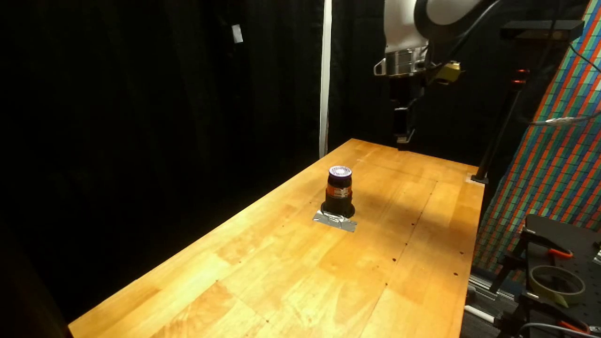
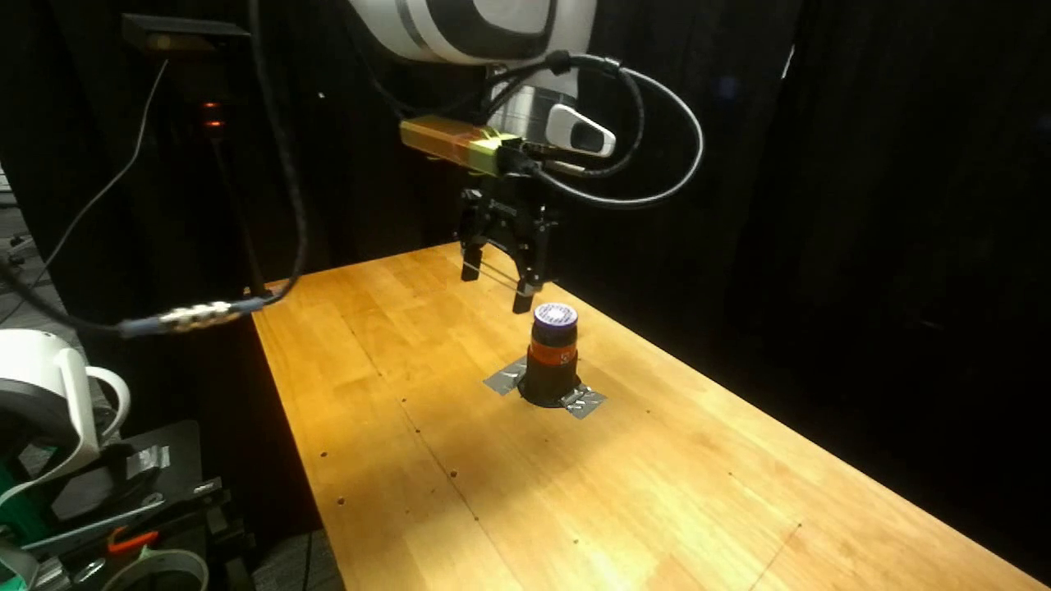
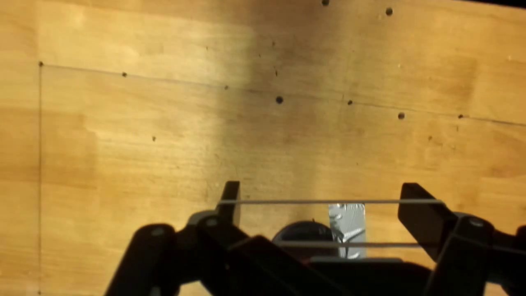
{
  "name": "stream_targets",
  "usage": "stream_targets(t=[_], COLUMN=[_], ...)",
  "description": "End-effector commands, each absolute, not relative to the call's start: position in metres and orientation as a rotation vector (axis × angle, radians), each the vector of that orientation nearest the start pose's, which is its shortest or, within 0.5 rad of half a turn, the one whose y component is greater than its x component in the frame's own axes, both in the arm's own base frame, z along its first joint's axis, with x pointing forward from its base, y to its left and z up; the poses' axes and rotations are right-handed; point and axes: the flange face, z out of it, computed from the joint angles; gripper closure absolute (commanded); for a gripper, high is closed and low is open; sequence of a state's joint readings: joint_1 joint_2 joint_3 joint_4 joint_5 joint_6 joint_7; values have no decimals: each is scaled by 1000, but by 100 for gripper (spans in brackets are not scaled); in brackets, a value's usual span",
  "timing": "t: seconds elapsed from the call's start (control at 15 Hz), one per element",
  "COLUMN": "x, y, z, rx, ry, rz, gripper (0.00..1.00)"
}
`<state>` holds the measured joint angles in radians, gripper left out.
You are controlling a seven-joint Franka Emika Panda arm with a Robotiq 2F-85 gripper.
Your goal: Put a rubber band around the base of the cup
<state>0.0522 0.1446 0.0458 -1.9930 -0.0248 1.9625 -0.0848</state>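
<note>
The cup is a dark cylinder with an orange band and a pale patterned top. It stands upright on the table, also in the other exterior view. In the wrist view only part of its dark base shows; the gripper hides the rest. My gripper is open, fingers down, above the table and apart from the cup. It also shows in an exterior view. A pale rubber band is stretched around both fingers, with two strands across the gap. The band shows as a thin line.
Silver tape holds the cup's base to the wooden table; two strips show. A camera post stands at a table corner. A cable hangs nearby. A side stand holds a tape roll.
</note>
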Motion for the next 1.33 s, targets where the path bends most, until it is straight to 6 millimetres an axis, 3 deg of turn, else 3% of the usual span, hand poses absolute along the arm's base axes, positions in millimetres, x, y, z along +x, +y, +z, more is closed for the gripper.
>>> stream_targets(t=[0.0, 0.4, 0.67, 0.93, 1.27], x=[629, 696, 723, 739, 742], y=[75, 100, 110, 115, 118], z=[356, 311, 296, 280, 262], rx=[-3078, -3098, -3088, -3053, -3048], ry=[-350, -463, -532, -522, -493], rz=[222, 177, 116, 150, 310], gripper=[0, 0, 0, 0, 0])
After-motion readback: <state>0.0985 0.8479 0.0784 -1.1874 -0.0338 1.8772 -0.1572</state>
